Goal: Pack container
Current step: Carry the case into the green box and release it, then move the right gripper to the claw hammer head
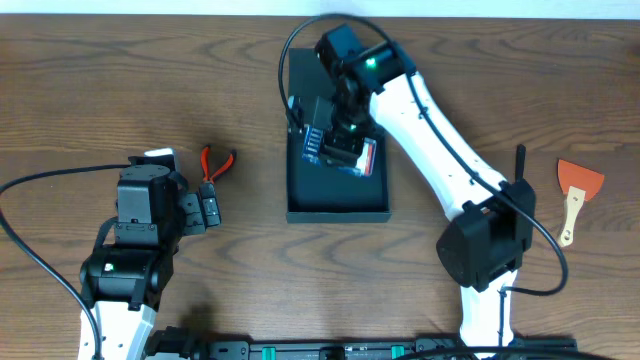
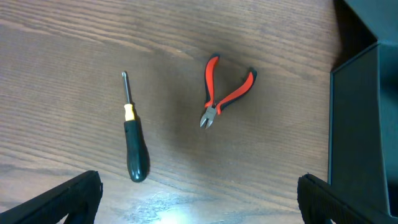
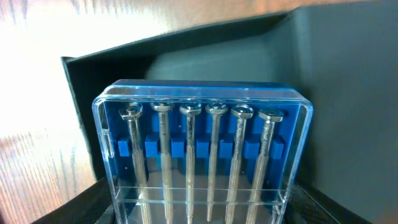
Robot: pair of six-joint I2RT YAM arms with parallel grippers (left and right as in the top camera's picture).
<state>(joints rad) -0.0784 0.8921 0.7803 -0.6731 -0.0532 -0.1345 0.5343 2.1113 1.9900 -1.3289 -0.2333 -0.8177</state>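
Container (image 1: 337, 205): set on the tabletop (image 1: 90, 80) at mid-width, nearer the far edge than the near one; it is open at the top, with its long axis run from far edge to near edge.
Right tool (image 1: 340, 140): reached over the container's far half and closed on a clear case (image 3: 202, 149) of six small drivers.
Case height: dark walls are seen behind and beside the case, but whether the floor is touched cannot be told.
Left tool (image 2: 199, 208): spread wide with nothing held, hung over the tabletop's left half.
Pliers (image 2: 222, 93): laid between the left tool and the container, nose turned toward the near edge.
Screwdriver (image 2: 132, 143): laid beside the pliers toward the left edge, handle toward the near edge, shaft toward the far edge.
Scraper (image 1: 578, 185): laid near the right edge, well apart from the container.
Deciding relation: the container lies straight beneath the right tool, so only a short descent and a release are judged to be needed.
Nearer arm: the left is nearer the pliers and screwdriver, the right nearer the scraper.
Progress: judged early, four loose items being left outside.
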